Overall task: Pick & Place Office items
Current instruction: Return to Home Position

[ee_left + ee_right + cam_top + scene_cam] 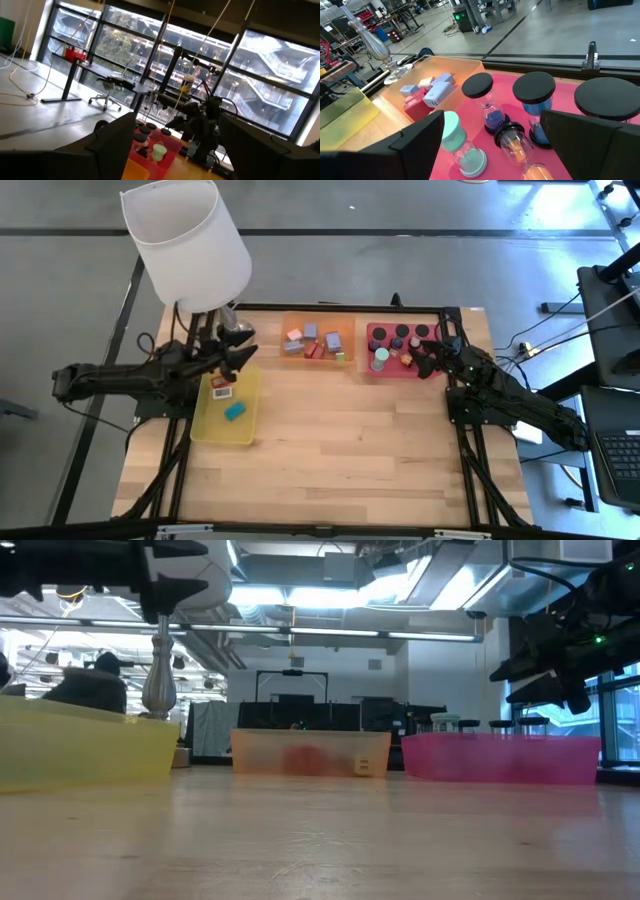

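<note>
Hourglasses (398, 340) sit in the pink tray (395, 374), blocks (312, 342) in the orange tray (346, 326), timer (221, 389) in the yellow tray (215, 430). Your left pincer (244, 353) hangs wide and empty above yellow, your right pincer (425, 360) likewise above pink.

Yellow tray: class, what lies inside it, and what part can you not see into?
In the yellow tray lie a white timer, a red item and a teal block. The left gripper, jaws open, overhangs its far end, hiding anything beneath.
</note>
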Controlling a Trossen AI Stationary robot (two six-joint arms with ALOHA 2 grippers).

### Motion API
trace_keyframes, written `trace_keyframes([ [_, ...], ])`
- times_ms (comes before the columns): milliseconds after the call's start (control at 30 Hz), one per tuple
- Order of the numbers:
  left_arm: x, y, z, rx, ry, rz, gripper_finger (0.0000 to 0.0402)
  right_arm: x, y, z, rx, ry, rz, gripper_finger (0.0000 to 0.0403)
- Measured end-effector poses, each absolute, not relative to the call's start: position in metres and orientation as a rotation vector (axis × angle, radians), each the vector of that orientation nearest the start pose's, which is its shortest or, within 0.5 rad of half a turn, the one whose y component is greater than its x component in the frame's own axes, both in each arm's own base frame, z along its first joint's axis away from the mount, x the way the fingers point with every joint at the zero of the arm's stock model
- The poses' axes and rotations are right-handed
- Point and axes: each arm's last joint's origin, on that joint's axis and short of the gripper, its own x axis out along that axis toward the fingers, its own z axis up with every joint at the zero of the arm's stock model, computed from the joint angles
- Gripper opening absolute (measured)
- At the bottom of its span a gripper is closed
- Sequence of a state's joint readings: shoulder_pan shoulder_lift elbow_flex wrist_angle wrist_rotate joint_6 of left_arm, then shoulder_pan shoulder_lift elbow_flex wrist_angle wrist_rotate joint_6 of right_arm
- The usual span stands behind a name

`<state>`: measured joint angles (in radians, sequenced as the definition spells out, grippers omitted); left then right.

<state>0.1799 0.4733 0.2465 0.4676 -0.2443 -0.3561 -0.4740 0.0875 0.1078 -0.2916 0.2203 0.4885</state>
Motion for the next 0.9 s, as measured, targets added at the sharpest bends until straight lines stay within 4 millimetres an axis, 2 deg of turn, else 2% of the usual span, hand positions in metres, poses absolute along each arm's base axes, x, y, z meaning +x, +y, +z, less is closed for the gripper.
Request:
trace_keyframes([
  [267,0.112,0.027,0.233,-0.305,-0.370,0.372,0.0283,0.080,-0.048,0.166,0.501,0.101,-0.744,0.0331],
  [600,0.104,0.026,0.206,-0.298,-0.452,0.359,0.0283,0.080,-0.048,0.166,0.501,0.101,-0.744,0.0331],
  [800,0.105,0.026,0.204,-0.247,-0.430,0.373,0.0283,0.080,-0.048,0.166,0.501,0.101,-0.744,0.0331],
  [900,0.107,0.027,0.198,-0.187,-0.357,0.399,0.0283,0.080,-0.048,0.166,0.501,0.101,-0.744,0.0331],
])
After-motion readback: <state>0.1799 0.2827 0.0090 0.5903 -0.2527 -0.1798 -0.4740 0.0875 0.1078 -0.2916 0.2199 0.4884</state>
